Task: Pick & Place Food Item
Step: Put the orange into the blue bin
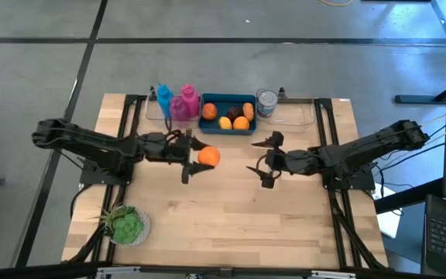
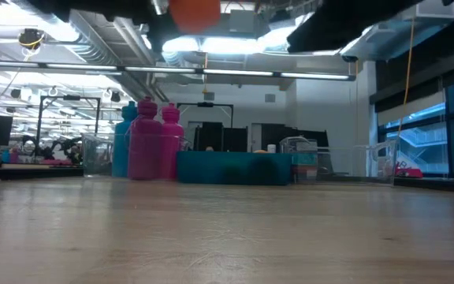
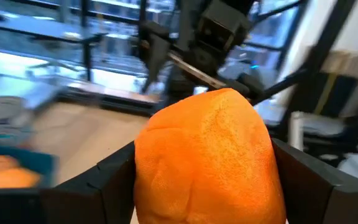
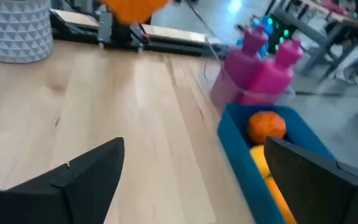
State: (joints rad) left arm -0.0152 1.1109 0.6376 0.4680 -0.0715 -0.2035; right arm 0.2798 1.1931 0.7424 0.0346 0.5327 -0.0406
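Observation:
An orange fruit [image 1: 209, 156] sits in my left gripper [image 1: 197, 159] above the middle of the table; it fills the left wrist view [image 3: 207, 155] and shows at the top of the low view [image 2: 195, 12]. A blue bin [image 1: 228, 124] at the far edge holds several fruits. My right gripper [image 1: 255, 157] is open to the right of the orange, touching nothing, with its fingers spread wide in the right wrist view [image 4: 197, 186]. My left gripper pinches the orange fruit between its two fingers [image 3: 114, 177], one on each side [image 3: 160, 168] of the fruit. The fingers reach in level from the table's left. The fruit is lifted clear of the table, as the low view shows.
Pink bottles [image 1: 185, 102] and a blue bottle [image 1: 164, 98] stand left of the bin; a tin can [image 1: 266, 102] stands to its right. A green plant in a patterned pot [image 1: 126, 225] sits at the near left corner. Bare wood lies between the arms and the near edge.

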